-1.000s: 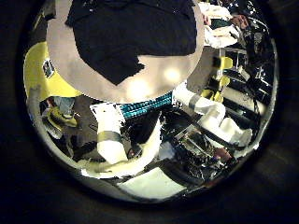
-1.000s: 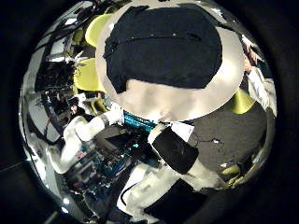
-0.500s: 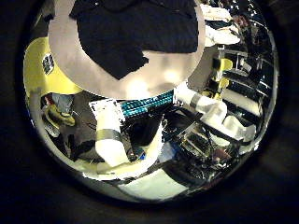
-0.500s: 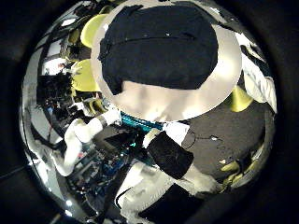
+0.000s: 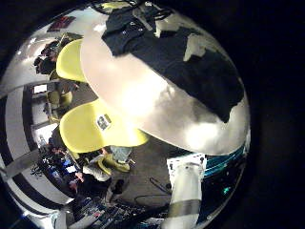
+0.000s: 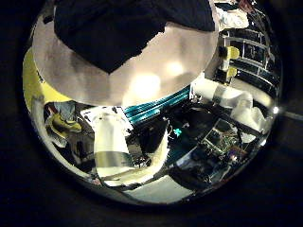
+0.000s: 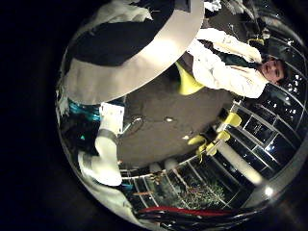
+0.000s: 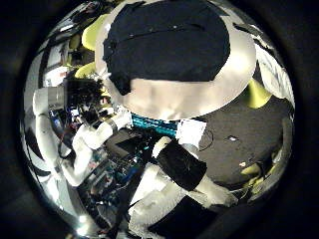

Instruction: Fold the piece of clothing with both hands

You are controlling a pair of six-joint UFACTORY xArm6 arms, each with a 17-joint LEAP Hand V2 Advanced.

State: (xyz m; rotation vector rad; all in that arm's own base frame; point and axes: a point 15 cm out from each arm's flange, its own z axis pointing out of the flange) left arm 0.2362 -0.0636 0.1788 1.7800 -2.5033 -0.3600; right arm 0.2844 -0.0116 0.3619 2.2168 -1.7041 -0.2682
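A dark piece of clothing (image 8: 179, 45) lies spread flat on a round pale table (image 8: 169, 95). It also shows in the left thumb side palm view (image 6: 123, 28), the left little finger side palm view (image 5: 181, 57) and the right little finger side palm view (image 7: 125, 43). My left hand (image 6: 109, 147) hangs above the table's edge, away from the clothing, its fingers straight and holding nothing. My right hand (image 8: 184, 159) is also above the table's edge, away from the clothing, fingers relaxed and empty.
Chairs (image 5: 100, 124) stand close around the table's rim (image 5: 143, 95). Another chair (image 8: 254, 95) stands beside the table in the right thumb side palm view. Bare tabletop (image 6: 142, 80) lies between the clothing and my hands.
The left thumb side view has shifted and the table and clothing fill more of it: that camera has come closer. The right thumb side view has shifted slightly. The clothing lies as before.
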